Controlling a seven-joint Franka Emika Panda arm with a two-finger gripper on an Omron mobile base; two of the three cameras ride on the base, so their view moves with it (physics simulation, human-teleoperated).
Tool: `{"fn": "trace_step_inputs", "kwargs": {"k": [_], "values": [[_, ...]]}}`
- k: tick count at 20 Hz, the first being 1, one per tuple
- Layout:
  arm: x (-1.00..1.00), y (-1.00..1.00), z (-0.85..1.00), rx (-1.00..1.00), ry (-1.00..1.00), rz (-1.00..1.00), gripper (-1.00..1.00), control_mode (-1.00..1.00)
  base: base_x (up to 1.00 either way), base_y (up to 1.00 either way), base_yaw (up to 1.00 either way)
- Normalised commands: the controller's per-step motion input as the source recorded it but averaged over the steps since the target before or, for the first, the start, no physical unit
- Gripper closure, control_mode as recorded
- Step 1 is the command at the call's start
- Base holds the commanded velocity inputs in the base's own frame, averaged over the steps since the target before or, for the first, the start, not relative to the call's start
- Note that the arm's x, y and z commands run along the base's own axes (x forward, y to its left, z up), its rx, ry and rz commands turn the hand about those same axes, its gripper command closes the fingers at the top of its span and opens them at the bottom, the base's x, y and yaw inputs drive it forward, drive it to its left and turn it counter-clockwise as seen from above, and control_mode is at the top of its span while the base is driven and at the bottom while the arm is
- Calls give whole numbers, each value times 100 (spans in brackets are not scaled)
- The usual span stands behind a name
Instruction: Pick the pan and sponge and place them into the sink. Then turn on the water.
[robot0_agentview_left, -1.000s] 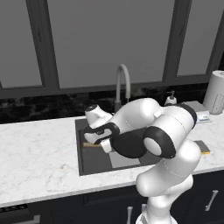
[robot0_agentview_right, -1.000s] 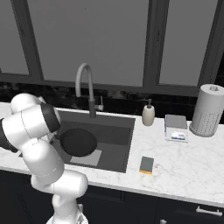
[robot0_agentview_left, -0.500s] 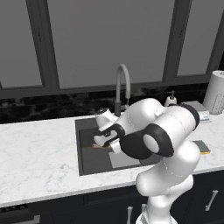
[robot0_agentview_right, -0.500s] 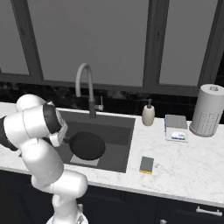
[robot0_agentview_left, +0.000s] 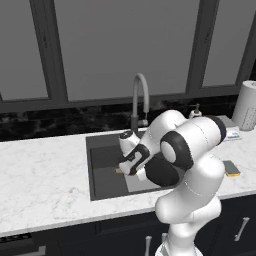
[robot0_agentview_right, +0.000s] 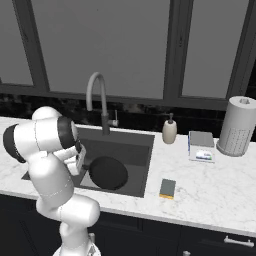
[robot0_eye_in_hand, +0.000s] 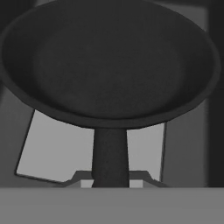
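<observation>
1. The round black frying pan (robot0_agentview_right: 108, 172) was seen inside the large rectangular dark grey sink (robot0_agentview_right: 141, 145), above the lighter grey square at the basin's bottom.
2. In the hand view the pan (robot0_eye_in_hand: 109, 61) filled the upper part, its slim handle (robot0_eye_in_hand: 110, 157) running down to the bottom edge, where the jaws were closed on it.
3. In the left base view the white arm's hand (robot0_agentview_left: 131, 160) was reached down into the sink (robot0_agentview_left: 102, 150), with a short light piece of the wooden handle (robot0_agentview_left: 119, 171) showing beside it.
4. The small flat yellow sponge with a dark green-grey scrub layer (robot0_agentview_right: 167, 188) lay on the white marble desk (robot0_agentview_right: 210, 192), just right of the sink and well apart from the pan.
5. The tall arched grey gooseneck faucet (robot0_agentview_right: 98, 100) stood behind the basin.
</observation>
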Motion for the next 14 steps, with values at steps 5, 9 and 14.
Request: {"fn": "trace_step_inputs", "kwargs": {"k": [5, 9, 14], "values": [[24, -1, -37, 0, -5, 0, 100, -100, 0, 0, 0], [24, 0, -39, 0, -4, 0, 100, -100, 0, 0, 0], [28, 0, -42, 0, -4, 0, 100, -100, 0, 0, 0]]}}
